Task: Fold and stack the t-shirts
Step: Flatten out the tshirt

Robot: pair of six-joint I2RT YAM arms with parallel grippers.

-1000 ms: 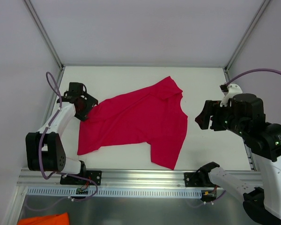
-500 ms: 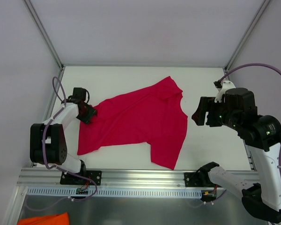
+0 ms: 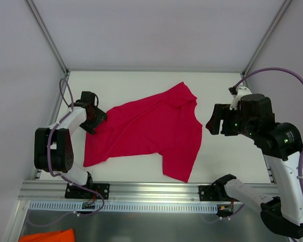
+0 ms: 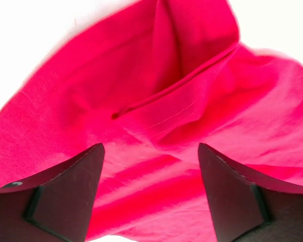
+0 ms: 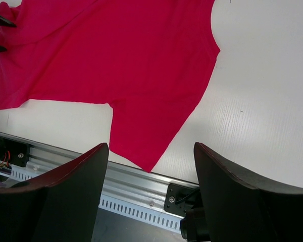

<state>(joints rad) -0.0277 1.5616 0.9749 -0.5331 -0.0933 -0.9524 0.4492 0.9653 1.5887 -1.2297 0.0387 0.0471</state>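
The crimson t-shirt [image 3: 146, 131] lies unfolded and rumpled on the white bench [image 3: 141, 83], set at a slant: one sleeve points to the far side, the hem reaches toward the near left, and a corner nearly meets the metal rail [image 3: 151, 190] along the near edge.

The left pincer [image 3: 98, 118] sits low at the shirt's left edge with its fingers apart. In its wrist view red fabric fills the space ahead of the tips, with a seamed fold running across, and nothing is clamped between them.

The right pincer [image 3: 212, 125] hangs above bare bench just beside the shirt's right edge, also spread wide and empty. Its wrist view looks down on the shirt's near corner and the rail.

White walls close in the bench on three sides. A purple cable [image 3: 280, 75] loops over the right arm. An orange cloth [image 3: 46, 236] lies below the rail at the near left, well apart from the shirt. Nothing rests on the shirt itself.
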